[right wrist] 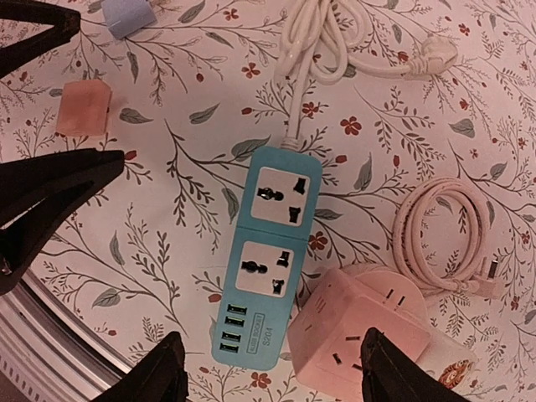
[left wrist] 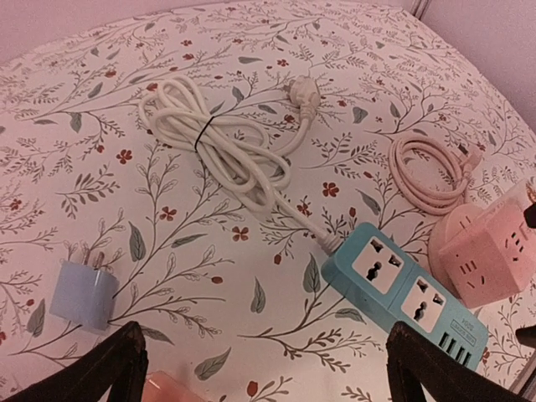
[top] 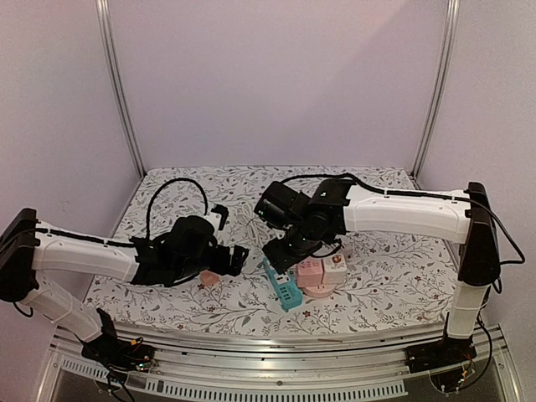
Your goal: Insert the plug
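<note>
A table covered with a flowered cloth (top: pixel 377 276) was seen from above, with two robot arms reaching in from either side. At the far left a small blue plug (left wrist: pixel 82 293) lay flat on the cloth. Just right of it, the left gripper (left wrist: pixel 264 360) hung low with its fingers (left wrist: pixel 117 364) spread wide and released. A small pink plug (right wrist: pixel 84 109) lay loose on the cloth between them, touching neither finger and not inserted anywhere. Behind lay a bundled white cord (left wrist: pixel 218 138), running forward into a blue power strip (right wrist: pixel 268 251) near the middle of the table. Both large sockets on the strip were unfilled. The right gripper (right wrist: pixel 268 368) hovered over the strip's near end, fingers (right wrist: pixel 167 373) apart and holding nothing. A pink cube socket (right wrist: pixel 360 335) sat just beside the strip on its right, with a coiled pink cable (right wrist: pixel 444 234) farther right.
</note>
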You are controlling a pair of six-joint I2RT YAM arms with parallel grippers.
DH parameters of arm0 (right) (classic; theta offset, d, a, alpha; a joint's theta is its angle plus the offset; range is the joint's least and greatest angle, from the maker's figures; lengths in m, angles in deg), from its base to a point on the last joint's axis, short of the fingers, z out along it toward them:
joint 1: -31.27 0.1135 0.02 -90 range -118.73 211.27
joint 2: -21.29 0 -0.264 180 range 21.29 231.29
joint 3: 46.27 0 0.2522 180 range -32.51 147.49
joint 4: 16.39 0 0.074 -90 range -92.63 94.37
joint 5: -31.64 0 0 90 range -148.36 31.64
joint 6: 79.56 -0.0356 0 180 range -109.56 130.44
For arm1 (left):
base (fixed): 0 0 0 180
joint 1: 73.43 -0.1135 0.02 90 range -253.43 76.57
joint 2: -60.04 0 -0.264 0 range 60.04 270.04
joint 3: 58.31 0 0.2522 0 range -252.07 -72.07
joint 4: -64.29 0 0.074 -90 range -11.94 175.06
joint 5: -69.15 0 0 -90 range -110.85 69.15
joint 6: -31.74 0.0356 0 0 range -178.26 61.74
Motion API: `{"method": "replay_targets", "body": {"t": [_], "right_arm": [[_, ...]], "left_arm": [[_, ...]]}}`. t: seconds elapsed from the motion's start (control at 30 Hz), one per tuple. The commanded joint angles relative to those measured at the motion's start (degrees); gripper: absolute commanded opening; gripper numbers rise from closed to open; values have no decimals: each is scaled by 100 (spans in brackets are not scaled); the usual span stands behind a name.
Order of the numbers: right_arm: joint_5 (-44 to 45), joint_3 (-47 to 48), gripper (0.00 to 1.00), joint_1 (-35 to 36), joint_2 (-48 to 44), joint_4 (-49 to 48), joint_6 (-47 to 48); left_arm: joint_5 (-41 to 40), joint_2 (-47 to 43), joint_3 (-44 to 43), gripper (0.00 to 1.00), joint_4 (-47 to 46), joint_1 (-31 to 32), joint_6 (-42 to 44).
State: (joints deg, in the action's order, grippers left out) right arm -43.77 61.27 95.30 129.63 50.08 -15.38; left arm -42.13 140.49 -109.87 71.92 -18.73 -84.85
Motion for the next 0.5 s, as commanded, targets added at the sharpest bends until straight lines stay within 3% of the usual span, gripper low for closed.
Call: {"method": "replay_targets", "body": {"t": [0.0, 0.2, 0.47], "right_arm": [[-281, 538, 68, 268, 611, 72, 1], [-175, 643, 53, 275, 1201, 94, -228], [269, 321, 51, 132, 1316, 221, -609]], "left_arm": [[-194, -239, 212, 99, -265, -145, -43], [-330, -496, 448, 99, -252, -280, -187], [-308, -601, 550, 99, -341, -328, -240]]}}
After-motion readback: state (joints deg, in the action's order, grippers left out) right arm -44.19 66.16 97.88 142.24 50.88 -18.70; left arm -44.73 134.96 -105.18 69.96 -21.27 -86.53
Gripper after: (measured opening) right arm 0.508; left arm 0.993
